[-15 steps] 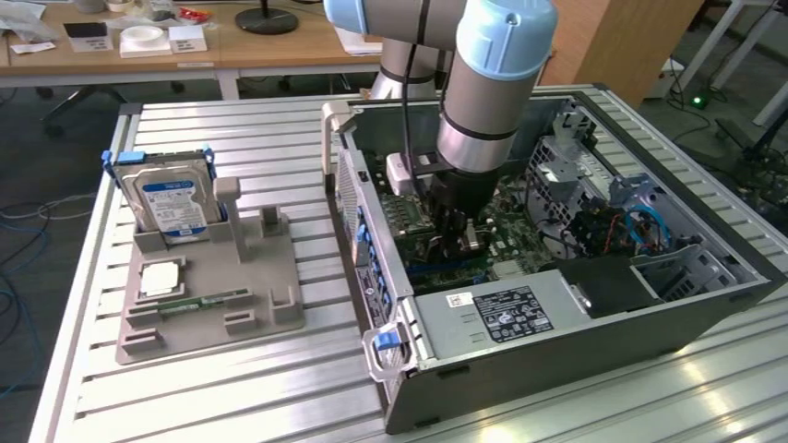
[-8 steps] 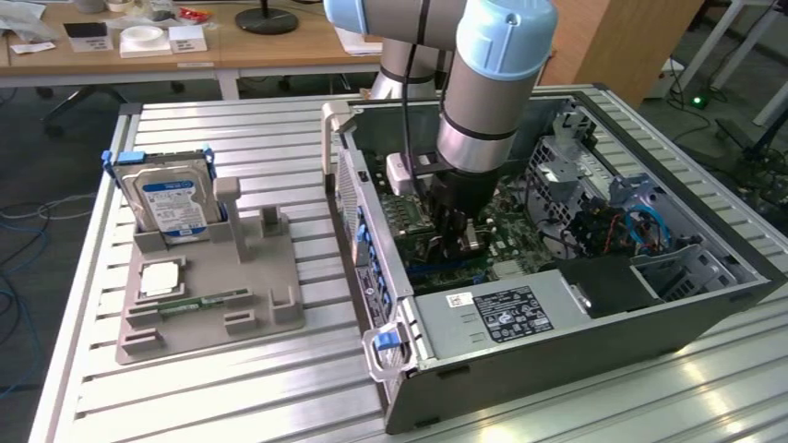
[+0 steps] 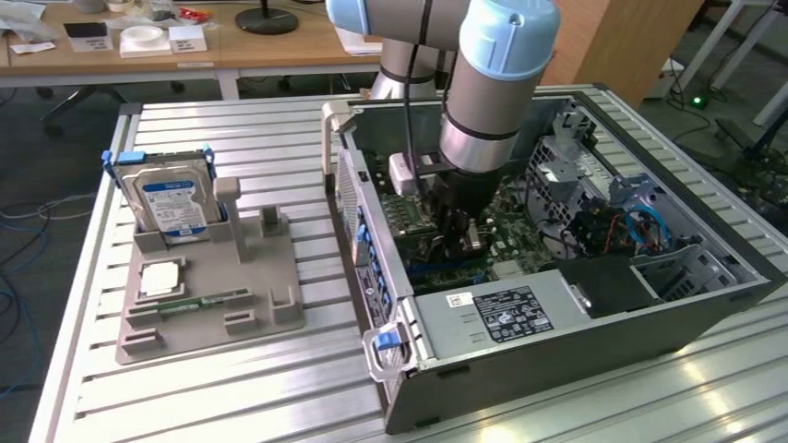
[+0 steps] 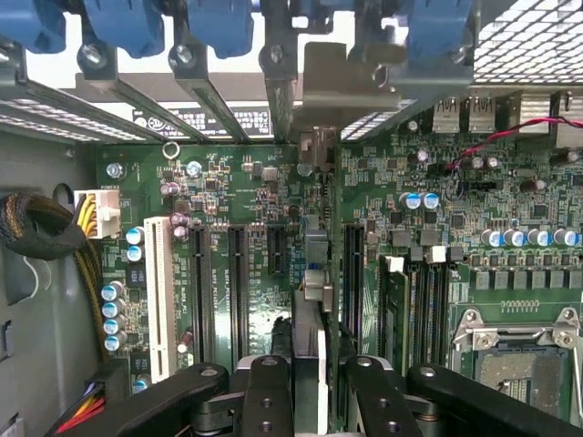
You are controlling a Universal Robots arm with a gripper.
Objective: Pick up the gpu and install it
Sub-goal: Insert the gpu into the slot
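My gripper is down inside the open computer case, shut on the gpu. In the wrist view the gpu appears edge-on as a thin card running between my black fingers, with the gripper closed around its upper edge. It stands upright over the motherboard, in line with a long black expansion slot. Its silver end bracket reaches the case's rear slot openings. Whether the card's lower edge sits in the slot is hidden.
On the table at the exterior view's left, a grey fixture carries a silver hard drive with a blue-white label and a narrow green memory stick. Inside the case are the power supply, blue slot latches, cables and the CPU socket.
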